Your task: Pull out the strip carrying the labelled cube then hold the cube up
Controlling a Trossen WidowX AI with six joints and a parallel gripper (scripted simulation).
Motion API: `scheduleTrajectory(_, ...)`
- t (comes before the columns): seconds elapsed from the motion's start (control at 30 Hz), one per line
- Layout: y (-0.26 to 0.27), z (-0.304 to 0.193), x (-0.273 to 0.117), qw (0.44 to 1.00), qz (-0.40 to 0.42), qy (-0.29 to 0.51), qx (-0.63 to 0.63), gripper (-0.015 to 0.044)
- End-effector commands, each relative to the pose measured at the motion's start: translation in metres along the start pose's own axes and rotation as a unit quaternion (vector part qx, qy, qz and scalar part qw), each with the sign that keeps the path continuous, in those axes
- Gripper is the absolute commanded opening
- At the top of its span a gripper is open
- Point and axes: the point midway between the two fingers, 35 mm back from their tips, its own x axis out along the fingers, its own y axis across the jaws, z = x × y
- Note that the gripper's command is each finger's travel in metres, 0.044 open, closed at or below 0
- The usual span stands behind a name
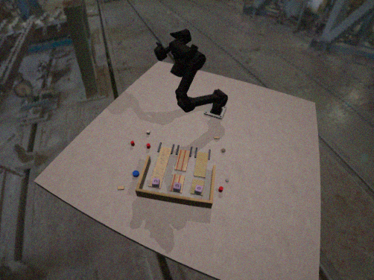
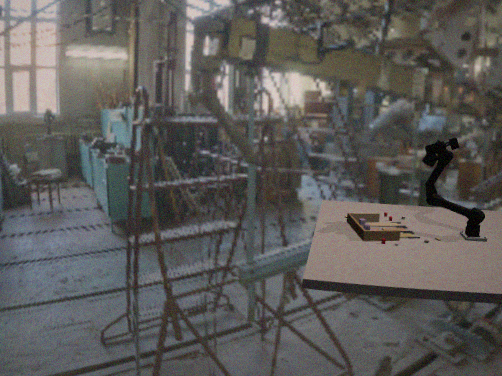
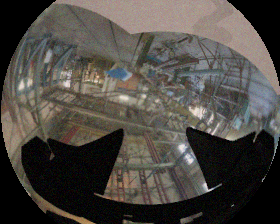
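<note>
In the top view three strips lie in a low wooden-walled frame [image 1: 175,198] [image 2: 382,235]. The left plain tan strip [image 1: 162,164] looks unbroken and carries a purple cube [image 1: 156,182] at its far end from the arm. The middle red-lined strip [image 1: 182,161] is split by a gap from its short piece, which carries a second purple cube [image 1: 177,187]. The right yellowish strip [image 1: 201,164] is also split, with a third purple cube [image 1: 199,189] on its short piece. Marks on the cubes are too small to read. My gripper [image 1: 164,39] [image 3: 155,131] is open and empty, raised high and far from the frame.
Short dark rails flank the strips' near ends. Around the frame lie red pieces [image 1: 132,143] [image 1: 148,145] [image 1: 220,188], a blue disc [image 1: 135,173], a small white block [image 1: 148,132], tan chips [image 1: 121,188] [image 1: 217,138] and a grey-brown piece [image 1: 223,150].
</note>
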Motion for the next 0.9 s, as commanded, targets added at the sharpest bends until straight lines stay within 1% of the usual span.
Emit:
scheduleTrajectory(0.0,0.000,-0.001,0.000,1.000,-0.001,0.003,0.003,0.0400)
scheduleTrajectory(0.1,0.010,-0.010,0.007,0.998,-0.008,0.035,0.053,0.0400)
scheduleTrajectory(0.3,0.084,-0.022,0.037,0.975,0.071,0.082,0.191,0.0400)
scheduleTrajectory(0.43,0.131,-0.032,0.039,0.944,0.106,0.147,0.275,0.0400)
scheduleTrajectory(0.67,0.199,-0.040,0.027,0.887,0.166,0.242,0.358,0.0400)
scheduleTrajectory(0.77,0.240,-0.041,0.009,0.849,0.207,0.300,0.384,0.0400)
scheduleTrajectory(0.87,0.277,-0.041,-0.016,0.805,0.247,0.363,0.400,0.0400)
